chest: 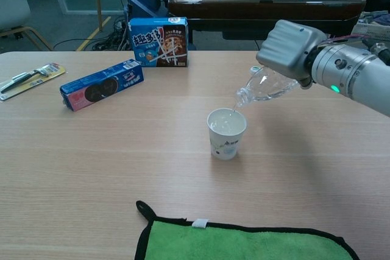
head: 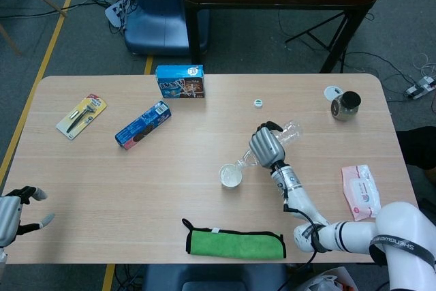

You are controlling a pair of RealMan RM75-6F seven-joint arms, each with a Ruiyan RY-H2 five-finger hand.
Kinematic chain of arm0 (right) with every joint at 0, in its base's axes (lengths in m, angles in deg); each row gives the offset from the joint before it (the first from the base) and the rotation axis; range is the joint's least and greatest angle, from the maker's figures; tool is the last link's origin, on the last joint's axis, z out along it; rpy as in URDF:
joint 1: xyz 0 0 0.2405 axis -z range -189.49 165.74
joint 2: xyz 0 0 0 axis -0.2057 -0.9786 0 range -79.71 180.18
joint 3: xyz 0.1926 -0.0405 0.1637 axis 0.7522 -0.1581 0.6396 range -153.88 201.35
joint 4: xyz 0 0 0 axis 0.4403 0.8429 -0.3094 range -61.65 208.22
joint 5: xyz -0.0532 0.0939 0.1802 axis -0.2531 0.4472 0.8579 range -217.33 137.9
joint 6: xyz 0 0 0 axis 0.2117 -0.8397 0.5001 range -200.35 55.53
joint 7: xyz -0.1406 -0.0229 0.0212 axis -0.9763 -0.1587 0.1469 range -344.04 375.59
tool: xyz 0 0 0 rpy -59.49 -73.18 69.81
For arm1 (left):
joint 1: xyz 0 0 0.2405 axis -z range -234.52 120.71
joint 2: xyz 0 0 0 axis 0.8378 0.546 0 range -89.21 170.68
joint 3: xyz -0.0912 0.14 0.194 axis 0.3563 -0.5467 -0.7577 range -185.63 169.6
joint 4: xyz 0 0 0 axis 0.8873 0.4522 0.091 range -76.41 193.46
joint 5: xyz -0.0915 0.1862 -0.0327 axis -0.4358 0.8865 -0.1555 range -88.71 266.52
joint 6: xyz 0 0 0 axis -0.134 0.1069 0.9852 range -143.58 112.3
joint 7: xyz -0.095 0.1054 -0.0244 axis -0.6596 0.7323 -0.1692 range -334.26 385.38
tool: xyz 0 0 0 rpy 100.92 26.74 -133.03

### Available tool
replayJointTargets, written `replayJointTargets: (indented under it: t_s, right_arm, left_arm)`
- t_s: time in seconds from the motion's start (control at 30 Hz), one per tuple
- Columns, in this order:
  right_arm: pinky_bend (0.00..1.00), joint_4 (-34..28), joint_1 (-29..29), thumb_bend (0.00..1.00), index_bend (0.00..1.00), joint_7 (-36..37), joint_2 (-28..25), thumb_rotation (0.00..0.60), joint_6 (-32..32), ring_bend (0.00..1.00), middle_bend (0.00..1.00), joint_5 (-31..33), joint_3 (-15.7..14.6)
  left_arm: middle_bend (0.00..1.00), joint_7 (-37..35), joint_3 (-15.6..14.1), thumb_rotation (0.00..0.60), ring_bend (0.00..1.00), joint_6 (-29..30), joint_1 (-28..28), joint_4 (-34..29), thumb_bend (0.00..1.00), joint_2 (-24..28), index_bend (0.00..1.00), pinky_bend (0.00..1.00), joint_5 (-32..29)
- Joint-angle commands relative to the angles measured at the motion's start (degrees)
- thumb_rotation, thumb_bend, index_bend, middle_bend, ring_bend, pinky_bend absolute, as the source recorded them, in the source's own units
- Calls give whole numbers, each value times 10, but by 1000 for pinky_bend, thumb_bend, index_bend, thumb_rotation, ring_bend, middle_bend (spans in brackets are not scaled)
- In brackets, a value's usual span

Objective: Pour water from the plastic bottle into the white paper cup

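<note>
My right hand [head: 265, 146] [chest: 290, 47] grips a clear plastic bottle [chest: 264, 86] [head: 290, 129], tilted with its open neck down and to the left. The neck hangs just above the rim of the white paper cup [chest: 226, 133] [head: 230, 176], which stands upright mid-table with water in it. A thin stream runs from the neck into the cup. My left hand [head: 15, 212] hovers at the table's near left edge, fingers apart, holding nothing. The bottle's small cap [head: 258, 103] lies on the table behind the cup.
A green cloth [head: 236, 242] [chest: 250, 242] lies at the front edge. Two blue snack boxes [head: 180, 80] [head: 142, 124] and a carded razor [head: 81, 116] lie to the left. A jar [head: 345, 105] and a wipes pack [head: 361, 191] lie to the right.
</note>
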Motion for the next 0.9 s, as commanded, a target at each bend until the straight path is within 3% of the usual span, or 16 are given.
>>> replayJointTargets:
  t_s: [0.03,0.27,0.5,0.7,0.9]
  right_arm:
    - [567,-2,0,174,585,2,0,600,1,523,627,1,1]
    - [567,-3,6,174,585,30,-2,600,4,523,627,0,8]
    - [567,-1,24,174,585,119,-5,600,27,523,627,-1,24]
    - [567,8,49,174,586,258,-20,600,71,523,627,-16,44]
    - [567,67,85,174,585,477,-18,600,88,523,628,-138,51]
  left_arm:
    - [505,0,0,600,508,0,0,0,97,0,497,750,0]
    - [505,1,0,600,507,0,0,0,97,0,497,750,0]
    - [505,3,0,600,508,-1,0,1,98,-1,497,750,-1]
    - [505,4,0,600,508,-3,1,2,97,-2,497,750,-3]
    - [505,7,-1,600,508,-9,2,5,97,-4,497,750,-5]
